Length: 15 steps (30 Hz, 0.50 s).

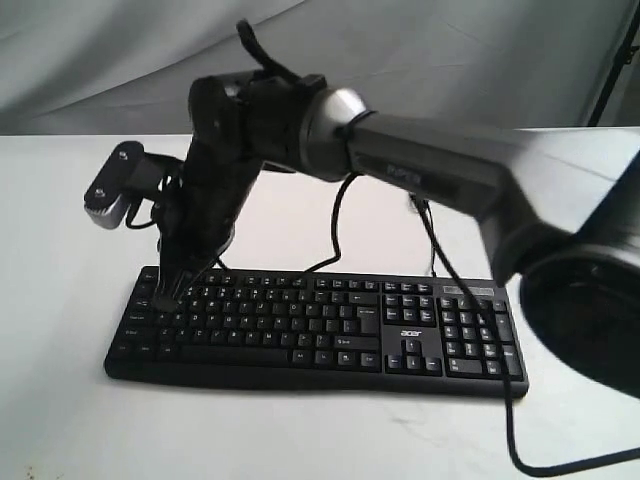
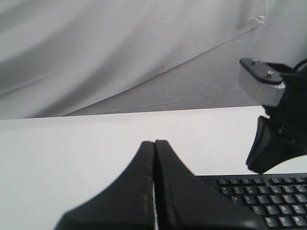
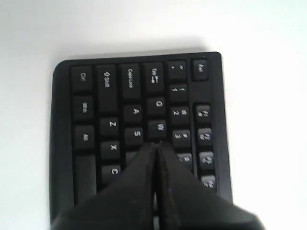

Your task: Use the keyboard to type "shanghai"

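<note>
The black keyboard [image 1: 330,322] lies across the white table, its "acer" logo near the arrow keys. My right arm reaches over from the right to the keyboard's left end. There the right gripper [image 1: 165,298] is shut, tips above the letter keys. In the right wrist view its tip [image 3: 156,143] shows just below the W key and beside the S key on the keyboard [image 3: 110,96]; the keys under the fingers are hidden. My left gripper [image 2: 154,143] is shut and empty, over bare table left of the keyboard [image 2: 268,196]. It does not show in the exterior view.
A thin black cable [image 1: 335,225] loops from the keyboard's back edge up to the arm, and another [image 1: 512,425] trails off the front right. The right wrist's silver camera [image 1: 110,192] juts left of the arm. Grey cloth [image 1: 450,60] hangs behind the white table [image 1: 60,300].
</note>
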### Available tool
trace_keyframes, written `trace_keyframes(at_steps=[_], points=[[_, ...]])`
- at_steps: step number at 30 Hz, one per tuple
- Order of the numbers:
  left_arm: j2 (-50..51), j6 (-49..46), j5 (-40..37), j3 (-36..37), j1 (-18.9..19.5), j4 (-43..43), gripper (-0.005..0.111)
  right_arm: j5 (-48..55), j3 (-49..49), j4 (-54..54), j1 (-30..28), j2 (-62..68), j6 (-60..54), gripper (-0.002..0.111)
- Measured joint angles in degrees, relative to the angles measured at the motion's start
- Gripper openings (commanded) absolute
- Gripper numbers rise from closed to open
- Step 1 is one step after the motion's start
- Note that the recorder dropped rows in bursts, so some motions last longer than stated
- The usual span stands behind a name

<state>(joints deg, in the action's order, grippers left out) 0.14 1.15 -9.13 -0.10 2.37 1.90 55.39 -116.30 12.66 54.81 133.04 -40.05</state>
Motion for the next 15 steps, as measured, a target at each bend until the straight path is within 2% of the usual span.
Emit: trace_keyframes(at_steps=[3,8,12,15], points=[[0.0,0.0,0.0,0.0,0.0,0.0,0.0,0.39,3.34,-2.35,-0.52,-3.94,2.94,0.0],[0.0,0.0,0.0,0.0,0.0,0.0,0.0,-8.18,18.63,-1.98,-3.04,-12.62,4.19,0.0],[0.0,0.0,0.0,0.0,0.0,0.0,0.0,-21.05,34.38,3.89,-5.22,-19.92,1.07,0.0],[0.0,0.0,0.0,0.0,0.0,0.0,0.0,-26.48,40.47,11.21,-5.77,-21.71,-2.86,0.0]])
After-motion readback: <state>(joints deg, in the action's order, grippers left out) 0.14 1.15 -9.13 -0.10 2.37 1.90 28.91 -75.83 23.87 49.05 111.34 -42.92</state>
